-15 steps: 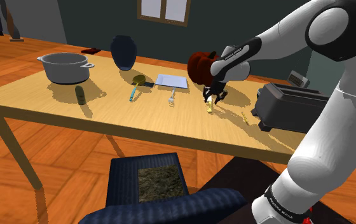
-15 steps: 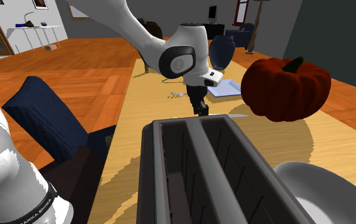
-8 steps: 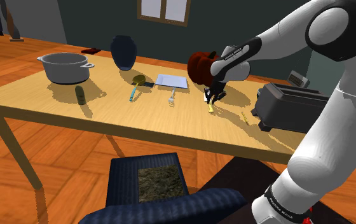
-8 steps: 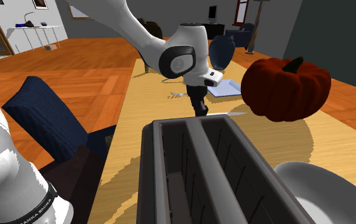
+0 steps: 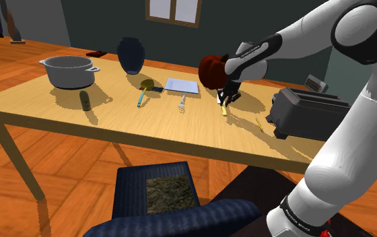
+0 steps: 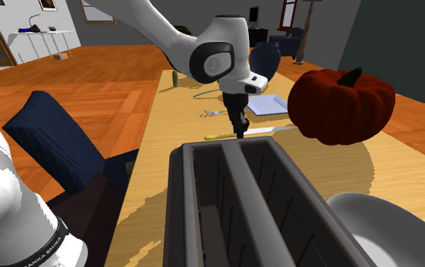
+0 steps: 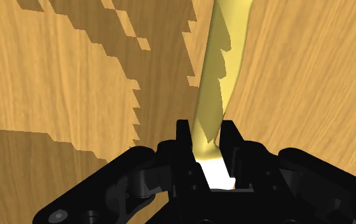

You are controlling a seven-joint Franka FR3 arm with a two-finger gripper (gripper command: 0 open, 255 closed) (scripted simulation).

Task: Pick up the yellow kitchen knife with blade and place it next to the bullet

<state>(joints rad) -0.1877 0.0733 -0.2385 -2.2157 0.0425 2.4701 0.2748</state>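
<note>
A: Claw state?
B: Black two-finger gripper (image 7: 205, 127) was pinched on the yellow-handled, white-bladed kitchen knife (image 7: 215, 83), right where handle met blade
A: Knife location?
B: Just over the light wooden table (image 5: 133, 121), beside the dark red pumpkin (image 5: 207, 67)

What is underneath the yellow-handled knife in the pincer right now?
Bare light wooden tabletop and jagged shadow lie beneath the yellow-handled knife. The black pincer covers the white blade's start, so nothing under there shows.
</note>
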